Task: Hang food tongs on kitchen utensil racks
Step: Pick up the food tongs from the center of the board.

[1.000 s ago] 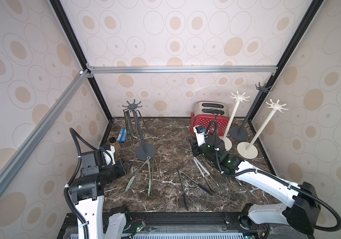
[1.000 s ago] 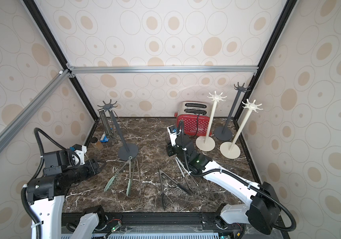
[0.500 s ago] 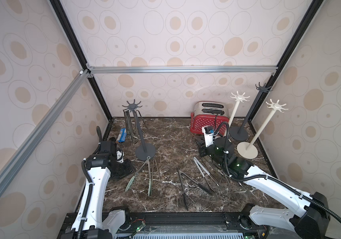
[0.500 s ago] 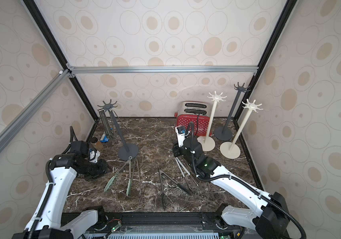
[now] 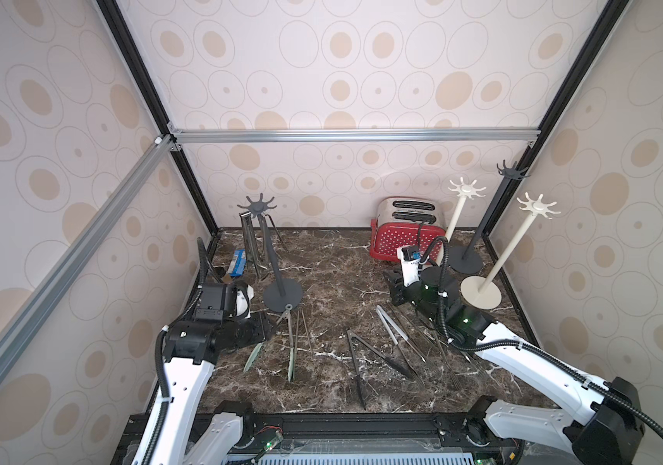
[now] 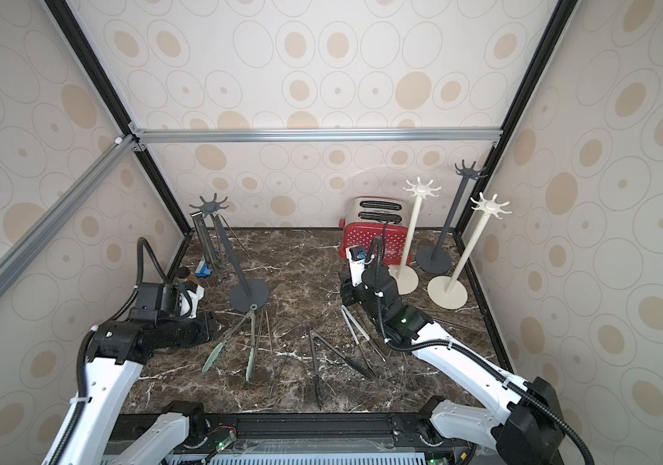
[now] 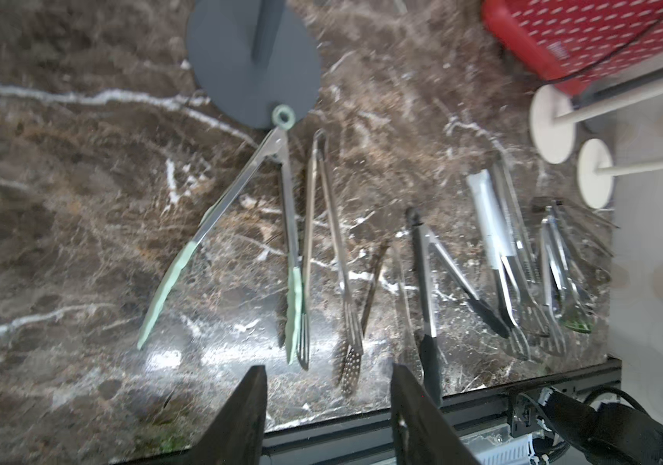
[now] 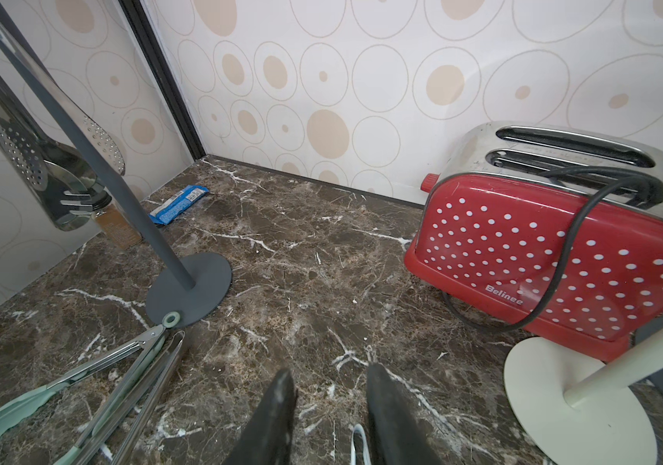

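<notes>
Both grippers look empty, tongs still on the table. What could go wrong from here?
1. The green-tipped tongs rest their ring on the base of the dark grey rack; lifting them may jolt that rack, which already carries hanging steel tongs.
2. By the right gripper, the white-handled tongs lie against neighbouring steel tongs, so a grasp could catch two.

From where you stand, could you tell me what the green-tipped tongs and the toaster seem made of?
Green-tipped tongs: shiny reflective arms suggest polished steel; matte pale green tips and ring look like silicone or plastic. Toaster: glossy red white-dotted sides, likely painted metal or plastic; mirror-like top looks like polished steel.
</notes>
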Controlling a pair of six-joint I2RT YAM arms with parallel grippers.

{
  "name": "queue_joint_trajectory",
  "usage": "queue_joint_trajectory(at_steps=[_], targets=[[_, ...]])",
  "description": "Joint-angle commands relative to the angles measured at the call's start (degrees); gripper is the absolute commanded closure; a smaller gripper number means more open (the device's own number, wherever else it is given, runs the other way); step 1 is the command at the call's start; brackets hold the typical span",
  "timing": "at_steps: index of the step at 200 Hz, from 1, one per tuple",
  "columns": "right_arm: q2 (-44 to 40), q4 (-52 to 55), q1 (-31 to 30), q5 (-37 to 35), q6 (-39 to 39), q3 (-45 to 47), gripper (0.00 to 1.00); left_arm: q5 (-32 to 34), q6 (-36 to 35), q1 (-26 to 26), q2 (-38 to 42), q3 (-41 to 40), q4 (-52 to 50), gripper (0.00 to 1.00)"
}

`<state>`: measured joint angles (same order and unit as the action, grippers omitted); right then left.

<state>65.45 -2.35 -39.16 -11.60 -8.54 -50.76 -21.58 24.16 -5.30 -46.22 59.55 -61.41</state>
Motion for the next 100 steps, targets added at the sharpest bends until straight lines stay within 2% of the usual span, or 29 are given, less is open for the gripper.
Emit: queue_joint_trajectory(at_steps=[1,16,37,70,100], targets=[[-1.5,0.09,0.46,0.88,-0.92,0.74,0.67,-1.19,-3.62,-0.32,2.0,2.09,3.58,0.47],[-1.84,0.47,0.44,0.82,-1.01,0.69,0.67,-1.3,-5.29,-0.32,-0.67,2.88,2.94,0.47],[-2.47,1.17,0.47,0.16,-1.02,0.66,0.67,-3.92,-5.63,-1.37,-6.83,3.29,3.13,0.53],[-3.65,2.03,0.64,-0.95,-0.94,1.27,0.66,5.97,-4.67,-13.65,-13.14,5.37,3.48,0.52],[-4.63,2.68,0.9,-1.7,-1.0,2.02,0.67,11.17,0.77,-19.93,-16.76,3.94,4.29,0.53]])
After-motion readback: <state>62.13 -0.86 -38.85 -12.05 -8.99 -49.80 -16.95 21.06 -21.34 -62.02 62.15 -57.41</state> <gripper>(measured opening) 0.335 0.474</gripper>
